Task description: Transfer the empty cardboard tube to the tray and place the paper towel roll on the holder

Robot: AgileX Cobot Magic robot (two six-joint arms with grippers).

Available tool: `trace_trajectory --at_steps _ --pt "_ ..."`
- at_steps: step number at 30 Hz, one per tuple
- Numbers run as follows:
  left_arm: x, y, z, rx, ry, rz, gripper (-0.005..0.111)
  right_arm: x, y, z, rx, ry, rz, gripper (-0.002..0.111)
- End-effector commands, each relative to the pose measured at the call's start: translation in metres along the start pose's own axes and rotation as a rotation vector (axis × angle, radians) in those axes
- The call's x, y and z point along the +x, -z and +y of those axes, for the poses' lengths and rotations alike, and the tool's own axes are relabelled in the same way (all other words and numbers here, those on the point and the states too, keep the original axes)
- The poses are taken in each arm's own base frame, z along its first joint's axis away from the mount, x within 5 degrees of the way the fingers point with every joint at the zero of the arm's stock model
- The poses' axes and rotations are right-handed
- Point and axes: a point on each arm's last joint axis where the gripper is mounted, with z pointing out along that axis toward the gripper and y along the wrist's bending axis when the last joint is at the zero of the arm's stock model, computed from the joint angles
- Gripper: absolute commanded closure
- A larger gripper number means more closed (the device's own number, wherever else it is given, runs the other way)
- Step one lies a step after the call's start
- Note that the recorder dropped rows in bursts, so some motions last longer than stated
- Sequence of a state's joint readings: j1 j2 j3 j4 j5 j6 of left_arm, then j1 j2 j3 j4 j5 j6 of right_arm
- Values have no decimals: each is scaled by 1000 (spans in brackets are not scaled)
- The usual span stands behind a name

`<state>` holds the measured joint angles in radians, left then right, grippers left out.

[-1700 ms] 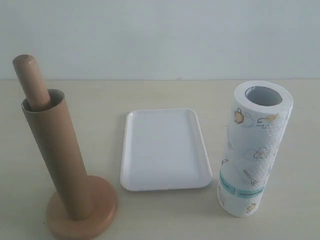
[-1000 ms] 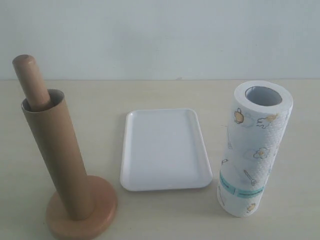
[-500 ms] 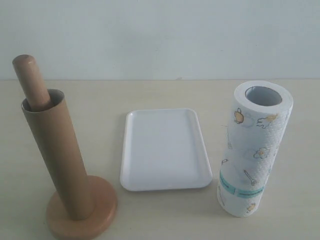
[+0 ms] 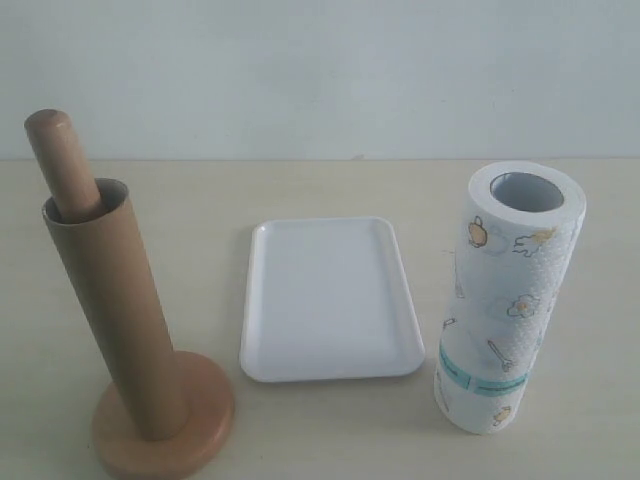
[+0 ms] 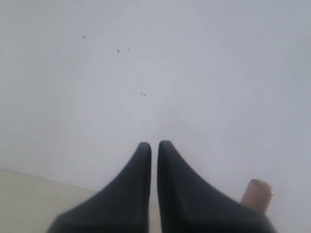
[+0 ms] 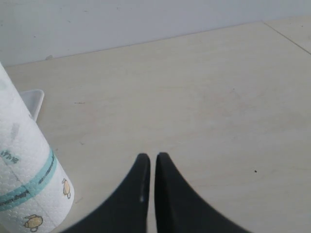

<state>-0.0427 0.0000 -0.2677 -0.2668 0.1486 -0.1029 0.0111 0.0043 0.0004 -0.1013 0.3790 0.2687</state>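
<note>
The empty cardboard tube [image 4: 110,315] stands slipped over the holder's pole [image 4: 60,160] on the left; the pole top sticks out above it, and the round disc base [image 4: 195,415] rests on the table. A white tray [image 4: 330,300] lies flat in the middle. At the right the paper towel roll [image 4: 510,300] stands upright, teal band low. Neither gripper shows in the exterior view. My left gripper [image 5: 154,145] is shut and empty, facing the wall, with the pole top [image 5: 257,194] beside it. My right gripper [image 6: 152,158] is shut and empty above the table, apart from the paper towel roll [image 6: 26,170].
A pale wooden table [image 4: 320,190] carries everything, with a plain white wall [image 4: 320,70] behind. In the right wrist view a corner of the tray [image 6: 34,101] shows beyond the roll, and a table seam [image 6: 291,41] runs across one corner.
</note>
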Motion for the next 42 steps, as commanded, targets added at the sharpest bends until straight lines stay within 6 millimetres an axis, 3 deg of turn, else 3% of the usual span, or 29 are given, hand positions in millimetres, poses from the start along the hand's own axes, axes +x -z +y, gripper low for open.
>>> trace_trajectory --at_steps 1,9,13,17,20,26,29,39,42 --pt "-5 1 -3 19 158 -22 103 -1 0 0 5 6 -13 104" --pt "-40 -4 -17 40 -31 -54 103 -1 0 0 5 6 -13 104" --pt "-64 -22 -25 30 -146 -46 103 -1 0 0 5 6 -13 104" --pt "-71 -51 -27 11 -234 35 103 -1 0 0 5 6 -13 104" --pt "-61 -67 -24 4 -205 141 103 -1 0 0 5 6 -13 104" --pt "-29 -97 -22 102 -459 406 103 -1 0 0 5 6 -13 104" --pt "-19 -105 -26 155 -364 516 103 -1 0 0 5 6 -13 104" --pt "-5 -86 -45 410 -342 724 103 -1 0 0 -2 8 -12 104" --pt "8 -80 -47 472 -263 766 103 -1 0 0 -2 8 -12 104"
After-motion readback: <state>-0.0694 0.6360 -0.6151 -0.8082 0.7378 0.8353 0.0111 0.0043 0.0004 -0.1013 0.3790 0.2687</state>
